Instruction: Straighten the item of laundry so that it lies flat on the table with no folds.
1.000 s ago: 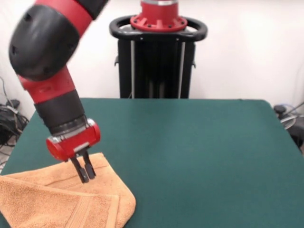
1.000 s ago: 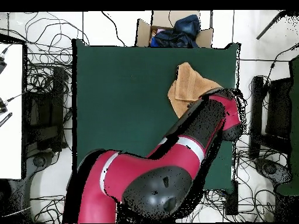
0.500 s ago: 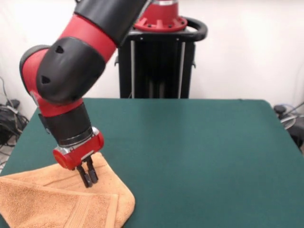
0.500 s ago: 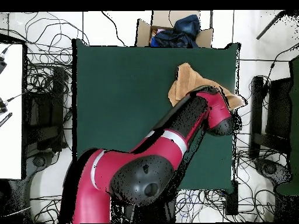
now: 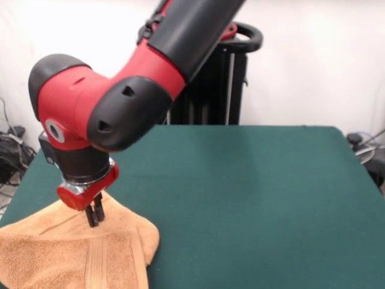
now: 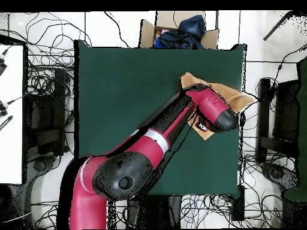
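Pinching the peach terry towel (image 5: 78, 256), the gripper (image 5: 94, 218) has its fingers together on a raised fold — towel sits folded at the green felt table's (image 5: 252, 198) corner, w/ cables (image 6: 42, 84) on the floor around.

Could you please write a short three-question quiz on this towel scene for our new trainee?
1. True or false: the peach-tan terry-cloth towel lies fully flat on the dark green felt table.
2. Where do the tips of the red and black arm's gripper stand? A. on the towel B. on bare felt C. high above the table
3. In the front view, the towel lies at the table's near ____ corner.

Key: 1 false, a folded layer shows; 2 A; 3 left.
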You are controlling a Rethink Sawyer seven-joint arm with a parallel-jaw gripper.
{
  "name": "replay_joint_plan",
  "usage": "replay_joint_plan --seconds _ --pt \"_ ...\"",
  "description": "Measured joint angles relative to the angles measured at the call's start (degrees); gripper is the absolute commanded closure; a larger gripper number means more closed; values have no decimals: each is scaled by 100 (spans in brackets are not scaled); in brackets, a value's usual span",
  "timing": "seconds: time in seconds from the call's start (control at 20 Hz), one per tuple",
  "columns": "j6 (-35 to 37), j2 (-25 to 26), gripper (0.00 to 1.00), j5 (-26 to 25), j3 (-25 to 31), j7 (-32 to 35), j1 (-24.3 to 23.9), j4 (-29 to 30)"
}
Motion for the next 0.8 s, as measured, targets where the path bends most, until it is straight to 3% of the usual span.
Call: replay_joint_plan --seconds 0.3,0.8 --pt "-255 313 100 -293 -314 262 30 -176" --pt "-651 339 100 -336 -332 265 -25 -219"
